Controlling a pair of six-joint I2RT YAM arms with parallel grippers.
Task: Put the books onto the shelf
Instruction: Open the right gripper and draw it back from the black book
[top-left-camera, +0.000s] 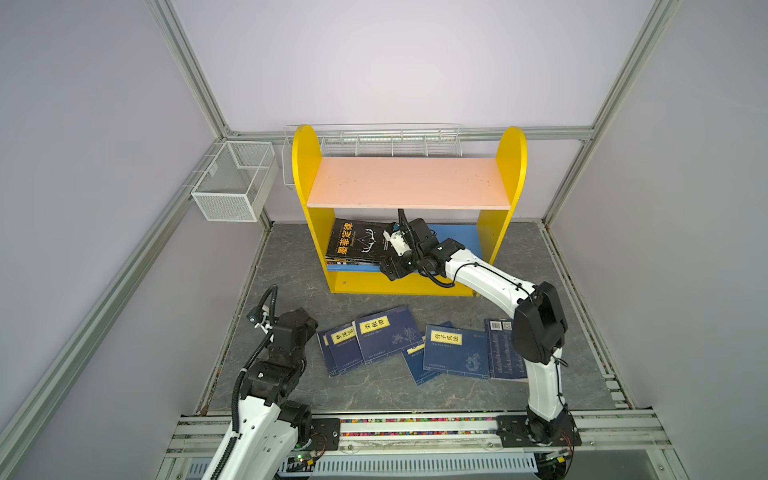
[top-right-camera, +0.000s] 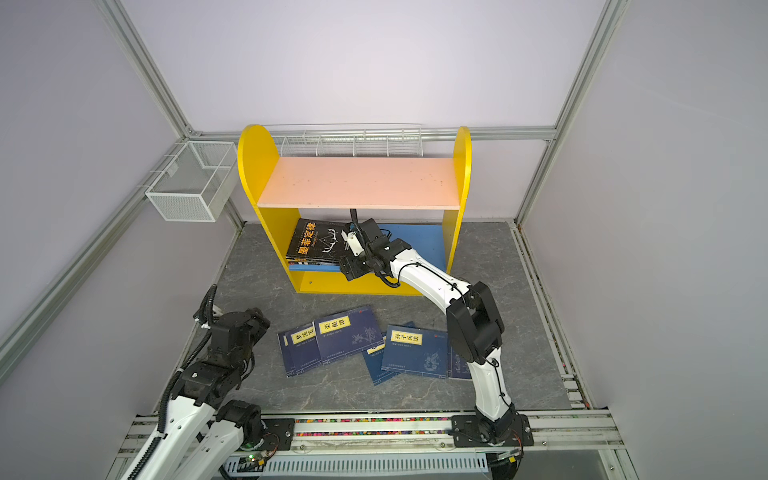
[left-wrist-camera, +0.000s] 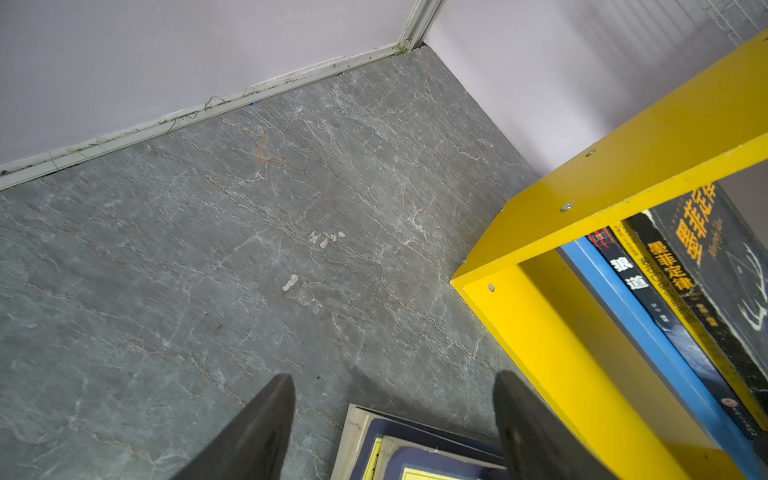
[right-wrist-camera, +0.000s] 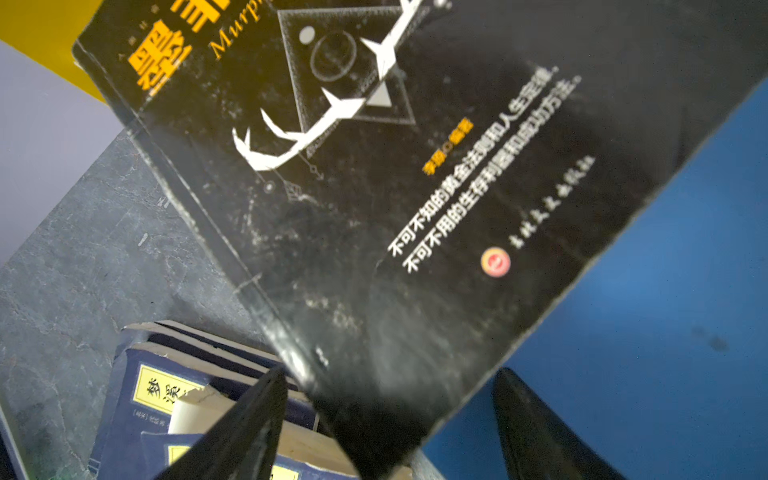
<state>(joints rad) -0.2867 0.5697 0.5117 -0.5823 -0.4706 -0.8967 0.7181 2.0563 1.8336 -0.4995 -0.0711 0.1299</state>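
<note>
In both top views we see the shelf (top-left-camera: 305, 166) at the upper middle of the frame, against the back wall, with its pink upper board (top-left-camera: 409, 183) above and its blue lower board (top-left-camera: 457, 237) below. At the left end of the lower board lies a small flat stack (top-left-camera: 353, 260) with the black book (top-left-camera: 357, 241) on top, cover up (the left wrist view shows another black book (left-wrist-camera: 629, 274) at the bottom of that stack). The right gripper (right-wrist-camera: 390, 419) reaches into the lower compartment just right of the stack. In the right wrist view its jaws stand wide apart with a corner of the black book showing between them, and we cannot tell whether either finger touches it. The navy books (top-left-camera: 388, 334) lie flat and partly overlapping on the grey table (top-left-camera: 374, 395), at the lower middle of the frame, in front of the shelf. The left gripper (left-wrist-camera: 395, 419) hangs at the lower left, just beside those books, jaws spread wide and holding nothing.
</note>
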